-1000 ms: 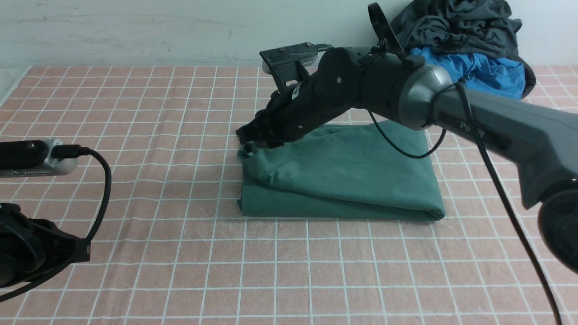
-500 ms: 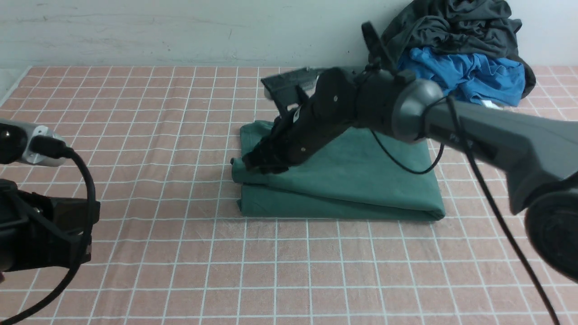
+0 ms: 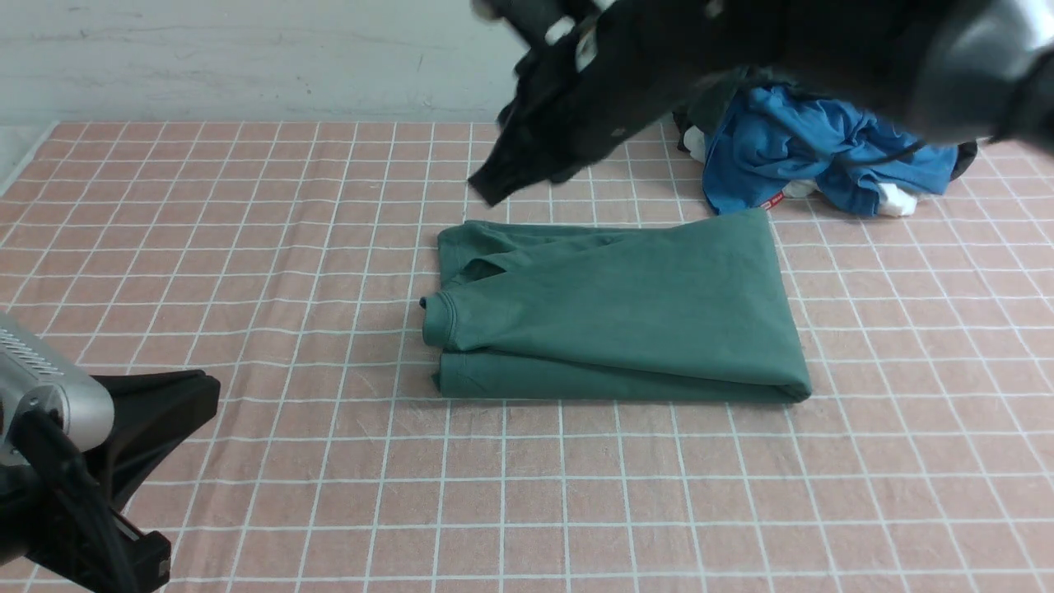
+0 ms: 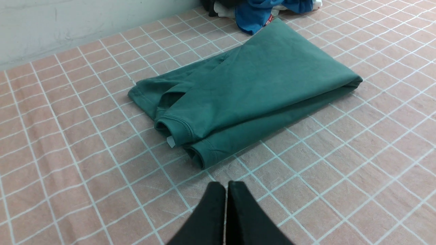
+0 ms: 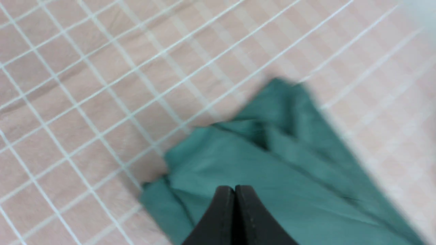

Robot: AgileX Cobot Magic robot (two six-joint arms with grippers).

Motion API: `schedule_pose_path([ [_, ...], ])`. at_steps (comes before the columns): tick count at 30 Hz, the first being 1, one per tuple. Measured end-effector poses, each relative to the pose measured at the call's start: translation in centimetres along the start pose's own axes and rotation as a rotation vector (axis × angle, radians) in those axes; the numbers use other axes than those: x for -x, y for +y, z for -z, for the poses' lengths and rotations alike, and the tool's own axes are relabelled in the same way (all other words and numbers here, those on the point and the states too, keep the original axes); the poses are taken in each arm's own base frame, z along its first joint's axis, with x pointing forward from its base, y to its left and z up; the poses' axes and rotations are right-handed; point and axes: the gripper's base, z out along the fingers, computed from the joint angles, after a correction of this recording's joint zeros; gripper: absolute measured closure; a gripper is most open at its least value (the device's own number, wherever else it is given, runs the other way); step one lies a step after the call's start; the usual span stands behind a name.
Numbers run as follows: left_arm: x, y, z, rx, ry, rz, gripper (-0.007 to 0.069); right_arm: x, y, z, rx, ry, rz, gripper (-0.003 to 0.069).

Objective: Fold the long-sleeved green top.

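At far left in the front view we saw the left arm's wrist body and gripper fingers, high over the pink gridded cloth (image 3: 247, 461). Its wrist view gave us the left gripper (image 4: 226, 186): both black fingers pressed together, nothing between them, hanging above bare cloth just short of the garment's nearest corner.

Mid-table lay the green long-sleeved top (image 3: 626, 305), folded into a flat rectangular stack. We noted a ribbed edge sticking out on its left side and the smooth fold line along its right end. From the left wrist view the top (image 4: 245, 88) also showed a small white tag under that ribbed edge.

Above and behind the top's left end we had the right gripper (image 3: 487, 191), motion-blurred, lifted clear of the fabric. Its wrist view showed the fingers (image 5: 221, 211) closed flat on each other, empty, the top (image 5: 272, 177) blurred below.

At back right sat a bright blue garment (image 3: 807, 148), crumpled against the wall, a dark garment's edge (image 3: 965, 151) peeking beside it.
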Motion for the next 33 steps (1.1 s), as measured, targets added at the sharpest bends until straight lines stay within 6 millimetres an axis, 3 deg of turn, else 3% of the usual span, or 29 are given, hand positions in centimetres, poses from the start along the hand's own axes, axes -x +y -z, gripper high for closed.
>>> schedule_pose_path([
  [1, 0.0, 0.0, 0.0, 0.000, -0.001, 0.001, 0.0628, -0.1, -0.6, 3.2, -0.041, -0.020, -0.008, 0.0673],
  [2, 0.0, 0.0, 0.0, 0.000, -0.001, 0.001, 0.0628, -0.5, -1.1, 5.2, -0.069, -0.032, -0.029, 0.0673],
  [4, 0.0, 0.0, 0.0, -0.001, -0.001, 0.002, 0.0628, -3.3, -1.5, 9.7, -0.108, -0.048, -0.091, 0.0673],
  [5, 0.0, 0.0, 0.0, -0.001, -0.001, 0.002, 0.0628, -3.6, -1.5, 9.3, -0.108, -0.034, -0.095, 0.0673],
  [6, 0.0, 0.0, 0.0, -0.001, -0.001, 0.002, 0.0628, -6.0, -1.4, 11.5, -0.123, -0.069, -0.128, 0.0673],
  [8, 0.0, 0.0, 0.0, -0.001, -0.001, 0.002, 0.0628, -9.3, -0.5, 12.6, -0.119, -0.114, -0.148, 0.0673],
  [12, 0.0, 0.0, 0.0, -0.001, -0.001, 0.002, 0.0628, -17.0, 1.9, 12.6, -0.089, -0.246, -0.215, 0.0673],
  [18, 0.0, 0.0, 0.0, -0.001, -0.001, 0.002, 0.0628, -24.5, 4.1, 11.5, -0.058, -0.274, -0.253, 0.0673],
  [23, 0.0, 0.0, 0.0, -0.001, -0.002, 0.002, 0.0628, -27.4, 4.9, 11.4, -0.048, -0.289, -0.260, 0.0673],
  [33, 0.0, 0.0, 0.0, -0.001, -0.003, 0.004, 0.0628, -30.4, 5.5, 10.9, -0.062, -0.186, -0.223, 0.0673],
])
